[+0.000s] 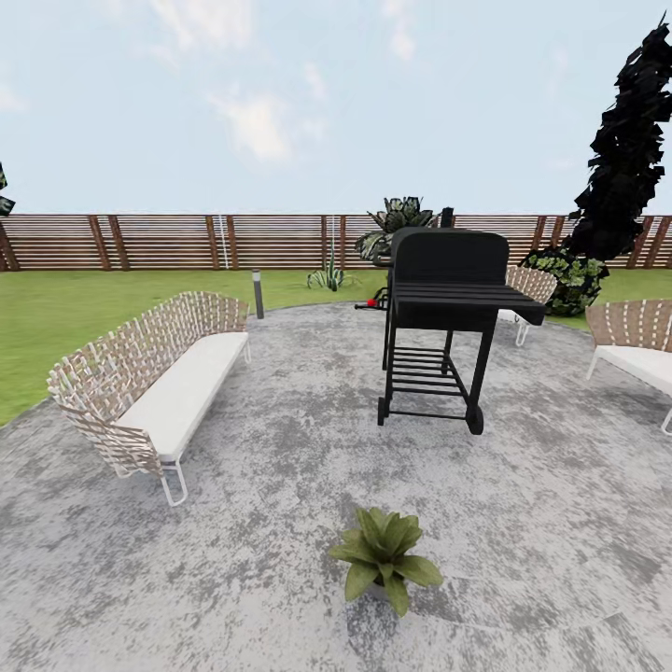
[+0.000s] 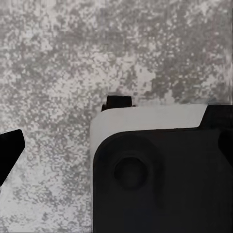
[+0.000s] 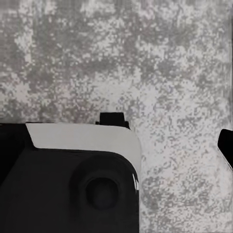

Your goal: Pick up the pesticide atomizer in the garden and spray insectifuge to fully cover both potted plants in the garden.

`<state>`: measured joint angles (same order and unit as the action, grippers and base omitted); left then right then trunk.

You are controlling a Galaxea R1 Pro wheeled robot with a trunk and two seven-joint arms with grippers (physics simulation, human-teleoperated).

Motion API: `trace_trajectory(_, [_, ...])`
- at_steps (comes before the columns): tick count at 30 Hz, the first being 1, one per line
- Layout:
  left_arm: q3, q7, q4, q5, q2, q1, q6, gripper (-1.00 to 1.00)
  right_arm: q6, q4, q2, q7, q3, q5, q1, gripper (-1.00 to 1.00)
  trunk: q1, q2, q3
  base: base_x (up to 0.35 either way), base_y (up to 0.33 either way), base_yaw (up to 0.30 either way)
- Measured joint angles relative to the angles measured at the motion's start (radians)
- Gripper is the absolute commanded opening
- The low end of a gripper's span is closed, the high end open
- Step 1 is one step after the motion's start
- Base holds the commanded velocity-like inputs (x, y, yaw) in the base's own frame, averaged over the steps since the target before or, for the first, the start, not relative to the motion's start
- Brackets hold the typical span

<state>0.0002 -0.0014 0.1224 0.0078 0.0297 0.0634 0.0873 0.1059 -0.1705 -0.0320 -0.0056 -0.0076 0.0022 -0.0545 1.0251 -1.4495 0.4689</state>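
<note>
On paved patio ahead, we saw one potted plant low and near, barbecue grill beyond, wicker sofa at left. Pesticide atomizer spotted at patio's far edge, just left of grill; we judged pickup pending. Jaws' state: open and empty.

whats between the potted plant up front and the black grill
Nothing: in the head view, only bare grey paving lies between the potted plant and the black grill.
</note>
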Motion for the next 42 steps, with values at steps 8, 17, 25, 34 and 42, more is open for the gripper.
trace_trajectory(8, [0.001,-0.001,0.144,-0.003,0.010,0.139,0.121,1.00,0.171,-0.378,0.000,0.003,0.002,0.002,0.000,1.00,0.000,0.000,0.000,0.000,0.000,0.000])
trace_trajectory(17, [0.001,0.000,0.133,0.000,0.041,0.137,0.197,1.00,0.170,-0.377,0.000,0.002,0.003,0.003,0.000,1.00,0.000,0.000,0.000,0.000,0.000,-0.144])
trace_trajectory(25, [0.001,-0.001,0.131,0.001,0.042,0.137,0.199,1.00,0.170,-0.376,0.000,0.001,0.003,0.002,0.000,1.00,0.000,0.000,0.000,0.000,0.000,-0.264])
trace_trajectory(34, [0.001,-0.001,0.124,0.002,0.041,0.138,0.201,1.00,0.170,-0.375,0.000,0.001,0.003,0.002,0.000,1.00,0.000,0.000,0.000,0.020,-0.007,-0.268])
trace_trajectory(42, [0.001,-0.001,0.123,0.002,0.041,0.138,0.201,1.00,0.170,-0.374,0.000,0.000,0.003,0.002,0.000,1.00,0.000,0.000,0.000,0.160,-0.151,-0.268])
